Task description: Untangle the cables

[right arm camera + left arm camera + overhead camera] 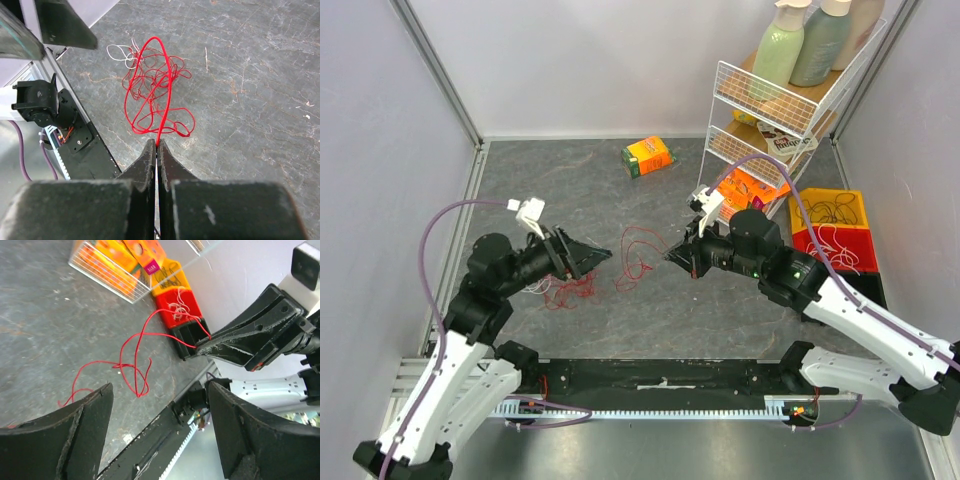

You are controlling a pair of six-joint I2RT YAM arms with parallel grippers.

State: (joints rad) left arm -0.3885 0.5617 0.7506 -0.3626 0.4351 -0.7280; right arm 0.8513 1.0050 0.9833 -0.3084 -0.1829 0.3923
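My right claw (157,148) was pinched fully closed on the red cable (159,107), with one strand coming straight out from between the tips. That strand arched up and over into a loose red tangle lying on the grey table (260,75), just ahead of the tips. A thin white cable (119,50) stuck out at the tangle's far side, touching it. I couldn't tell if it was knotted in.

My left claw (161,390) stood wide, with nothing between the fingers (82,425) and nothing on the pads. It hung above the table, aimed toward the right claw's tips, near them but apart. In the left wrist view the red cable ran from those closed tips down to the table in open loops.

From the top, the left claw (603,256) and right claw (670,254) faced each other mid-table with the red cable (635,255) looped between them. A denser red clump lay under the left claw.

At the right side of the table, the yellow bin (855,196) held black cables (832,212) and the red bin (805,240) held white cables (840,248). Both bins were well apart from the claws. The wire rack (760,100) stood behind the bins, and an orange box (648,156) lay near the back of the table.
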